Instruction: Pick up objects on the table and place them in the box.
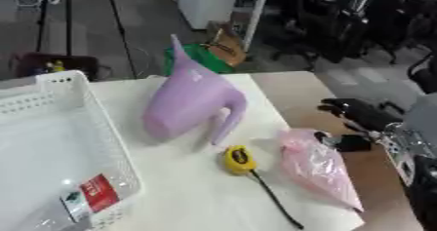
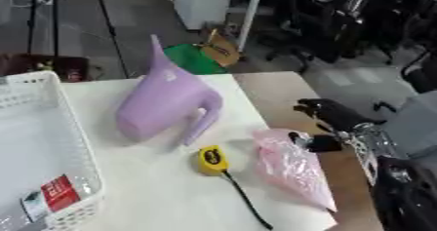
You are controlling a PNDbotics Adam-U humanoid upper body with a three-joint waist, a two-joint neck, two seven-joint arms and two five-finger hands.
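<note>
A white mesh basket (image 1: pixel 104 115) fills the left of the table, with a clear plastic bottle with a red label (image 1: pixel 96 194) in its near corner. A lilac watering can (image 1: pixel 188 105) lies on its side in the middle, spout pointing away. A yellow tape measure (image 1: pixel 240 159) with a black strap lies in front of it. To the right a pink plastic bag (image 1: pixel 320 169) lies near the table's right edge. My right hand (image 1: pixel 363 115) reaches in from the right, open, fingers stretched above the bag's top and thumb touching it. My left hand is out of sight.
The white tabletop ends in a brown strip (image 1: pixel 294 88) on the right. Beyond the far edge, a green object (image 1: pixel 203 57) and a cardboard box (image 1: pixel 226 42) sit on the floor. Dark office chairs stand at the back right.
</note>
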